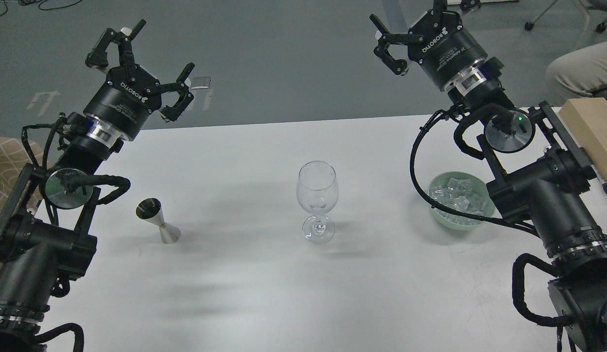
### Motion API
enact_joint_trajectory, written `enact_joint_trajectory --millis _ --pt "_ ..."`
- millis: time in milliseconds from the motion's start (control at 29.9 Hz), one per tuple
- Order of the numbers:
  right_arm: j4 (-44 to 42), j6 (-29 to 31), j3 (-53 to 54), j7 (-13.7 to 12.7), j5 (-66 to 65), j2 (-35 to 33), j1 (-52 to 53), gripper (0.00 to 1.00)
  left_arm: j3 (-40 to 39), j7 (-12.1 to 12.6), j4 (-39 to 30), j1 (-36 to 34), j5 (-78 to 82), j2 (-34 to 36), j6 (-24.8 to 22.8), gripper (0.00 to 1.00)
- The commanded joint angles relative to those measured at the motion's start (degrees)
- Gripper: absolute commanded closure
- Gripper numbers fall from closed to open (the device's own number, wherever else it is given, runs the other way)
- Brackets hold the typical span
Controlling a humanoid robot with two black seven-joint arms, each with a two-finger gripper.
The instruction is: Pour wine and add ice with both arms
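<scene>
An empty clear wine glass (317, 200) stands upright at the middle of the white table (264, 293). To its left a steel jigger (157, 221) stands on the table. Right of the glass, a pale green bowl (442, 217) holds several clear ice (457, 195) cubes, partly behind my right arm's cable. My left gripper (141, 68) is raised beyond the table's far left edge, open and holding nothing. My right gripper (408, 29) is high at the far right, also open and holding nothing; its upper finger runs out of the frame. No wine shows.
A light wooden box (594, 132) sits at the table's right edge behind my right arm. A seated person's leg (579, 68) and chair wheels are beyond the table at upper right. Grey floor lies past the far edge.
</scene>
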Motion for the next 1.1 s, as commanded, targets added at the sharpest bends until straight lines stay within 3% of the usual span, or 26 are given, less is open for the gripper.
enact_joint_trajectory --millis 0,1070 --pt "0.01 0.00 -0.04 -0.06 0.00 0.01 -0.09 0.00 0.00 0.09 0.00 0.00 0.00 0.00 0.00 0.02" --pt "-0.08 0.00 -0.04 -0.06 0.00 0.54 0.00 0.00 0.08 -0.26 -0.09 0.17 0.09 -0.62 0.00 0.02"
